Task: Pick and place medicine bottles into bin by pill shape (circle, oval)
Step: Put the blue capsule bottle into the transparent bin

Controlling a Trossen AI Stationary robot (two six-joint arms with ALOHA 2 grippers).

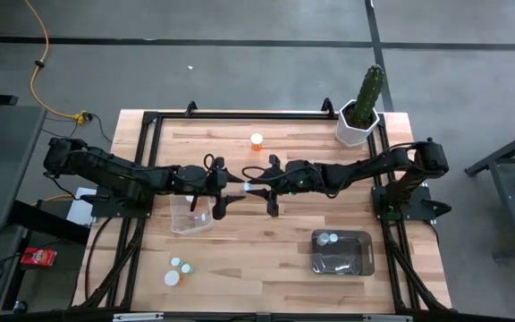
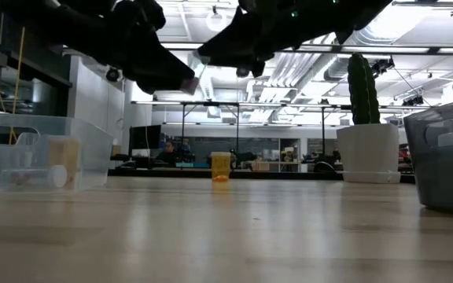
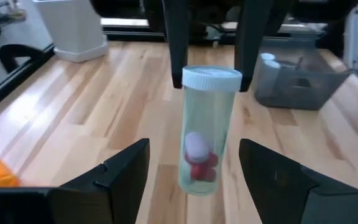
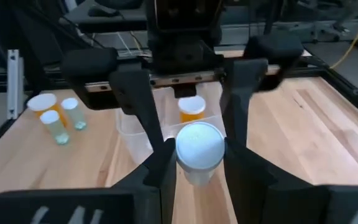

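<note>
While the right gripper [image 4: 194, 155] pinched the clear-green bottle [image 3: 205, 134] by its cap, the left gripper [image 3: 194, 165] stood wide around it; a weak pinch might drop it between them.

A white pot [image 1: 358, 125] holding a green cactus [image 1: 369, 87] stands at the far right corner of my wooden table [image 1: 275, 250] (close by the black frame rail [image 1: 240, 114]); a yellow cable [image 1: 38, 63] trails over the grey floor [image 1: 472, 89] beyond the far left corner.
</note>
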